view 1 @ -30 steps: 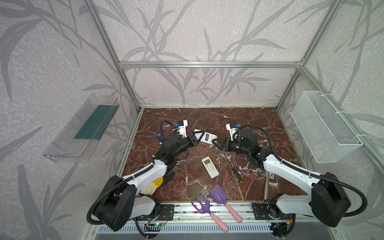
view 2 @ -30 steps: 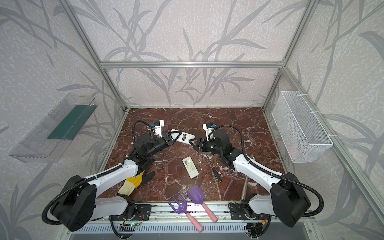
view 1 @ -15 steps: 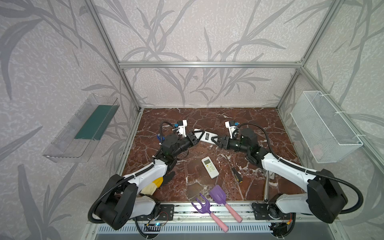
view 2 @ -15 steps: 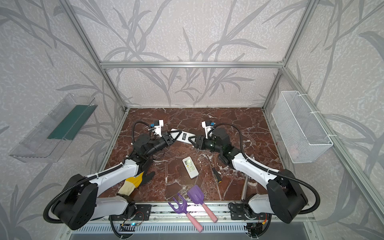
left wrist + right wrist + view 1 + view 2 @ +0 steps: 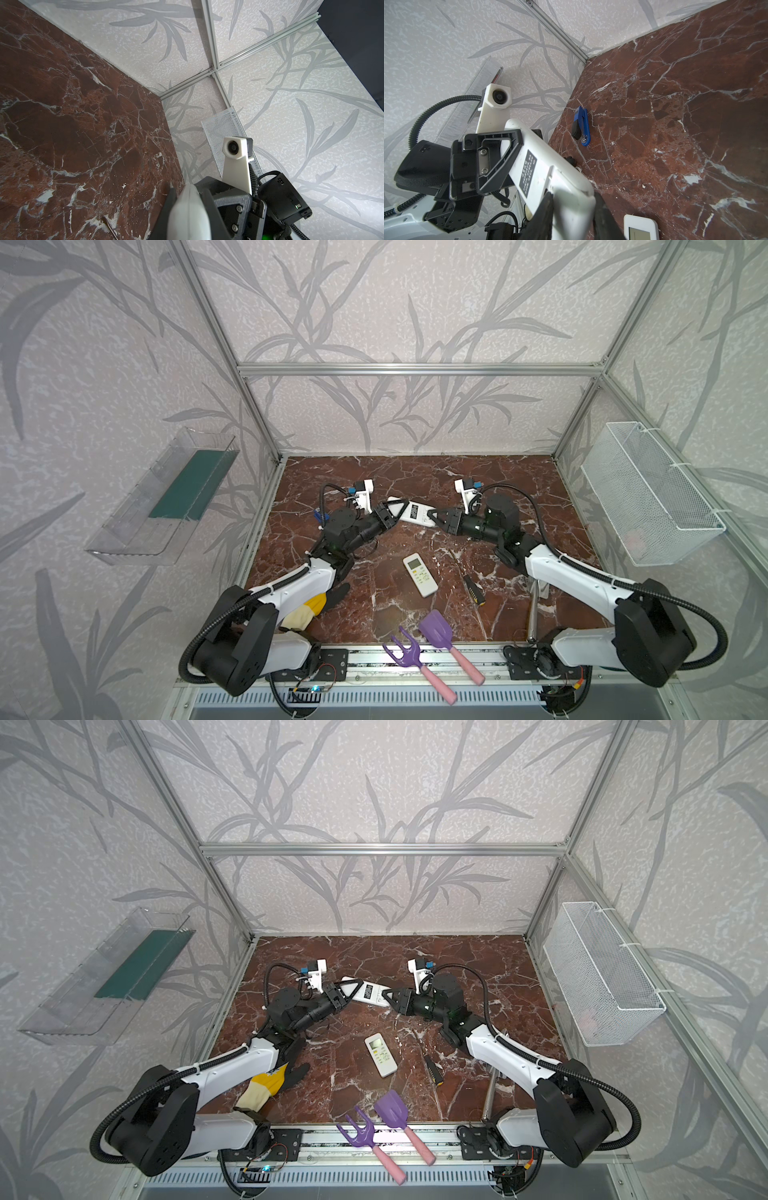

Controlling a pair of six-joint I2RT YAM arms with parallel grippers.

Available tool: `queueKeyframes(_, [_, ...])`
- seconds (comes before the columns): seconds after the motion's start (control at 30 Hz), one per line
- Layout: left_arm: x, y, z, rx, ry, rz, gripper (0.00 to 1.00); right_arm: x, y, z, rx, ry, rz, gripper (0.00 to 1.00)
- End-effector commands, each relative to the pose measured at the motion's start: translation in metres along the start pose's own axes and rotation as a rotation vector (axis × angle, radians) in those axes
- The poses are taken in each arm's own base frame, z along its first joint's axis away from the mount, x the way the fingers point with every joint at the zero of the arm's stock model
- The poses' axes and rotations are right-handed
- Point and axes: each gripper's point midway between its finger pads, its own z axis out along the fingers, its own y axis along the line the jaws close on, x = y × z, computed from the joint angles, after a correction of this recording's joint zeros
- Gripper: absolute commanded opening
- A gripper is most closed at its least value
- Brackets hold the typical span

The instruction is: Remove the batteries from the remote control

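**Batteries:** not visible in any view.

**White remote** [image 5: 413,512]: label side up, held clear of the tabletop [image 5: 511,477] toward the rear centre. It spans the gap between the two arms.

**Left end effector** [image 5: 392,512]: pressed together on one end of the white remote. The right wrist view shows its jaw frame wrapped around that end.

**Right end effector** [image 5: 436,517]: pinching the opposite end, with its dark fingers [image 5: 542,218] set against both long edges.

**Tabletop, nearer the front:**
- A smaller remote [image 5: 420,576] lies screen up.
- A screwdriver [image 5: 473,593] lies just beside it, on the right.

**Tabletop, left edge:** a blue stapler lies near it.
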Motion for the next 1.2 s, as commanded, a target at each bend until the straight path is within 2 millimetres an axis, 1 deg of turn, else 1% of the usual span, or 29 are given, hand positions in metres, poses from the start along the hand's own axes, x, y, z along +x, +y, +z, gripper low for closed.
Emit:
queueKeyframes(0.0, [-0.008, -0.038, -0.001, 0.130, -0.012, 0.027, 0.00, 0.003, -0.001, -0.003, 0.005, 0.018, -0.010, 0.31])
queueKeyframes(0.17, [-0.009, -0.036, -0.001, 0.118, -0.021, 0.013, 0.00, -0.003, 0.005, -0.007, -0.026, -0.001, 0.011, 0.32])
queueKeyframes(0.23, [-0.011, -0.032, 0.000, 0.106, -0.034, -0.007, 0.00, -0.005, 0.007, -0.007, -0.037, -0.003, 0.030, 0.35])
queueKeyframes(0.33, [-0.015, -0.032, 0.000, 0.107, -0.053, -0.035, 0.00, -0.008, 0.008, -0.007, -0.038, -0.005, 0.054, 0.38])
queueKeyframes(0.47, [-0.018, -0.034, -0.003, 0.102, -0.074, -0.043, 0.00, -0.009, 0.006, -0.007, -0.031, -0.008, 0.065, 0.38])
queueKeyframes(0.57, [-0.019, -0.034, -0.004, 0.096, -0.080, -0.037, 0.00, -0.009, 0.006, -0.008, -0.033, -0.005, 0.068, 0.36])
queueKeyframes(0.83, [-0.021, -0.033, -0.002, 0.097, -0.087, -0.045, 0.00, -0.012, 0.012, -0.007, -0.063, -0.010, 0.071, 0.25])
queueKeyframes(0.97, [-0.021, -0.028, -0.003, 0.087, -0.095, -0.054, 0.00, -0.013, 0.014, -0.009, -0.067, -0.015, 0.069, 0.23])
queueKeyframes(1.17, [-0.023, -0.027, -0.004, 0.079, -0.105, -0.058, 0.00, -0.016, 0.018, -0.013, -0.071, -0.026, 0.062, 0.18])
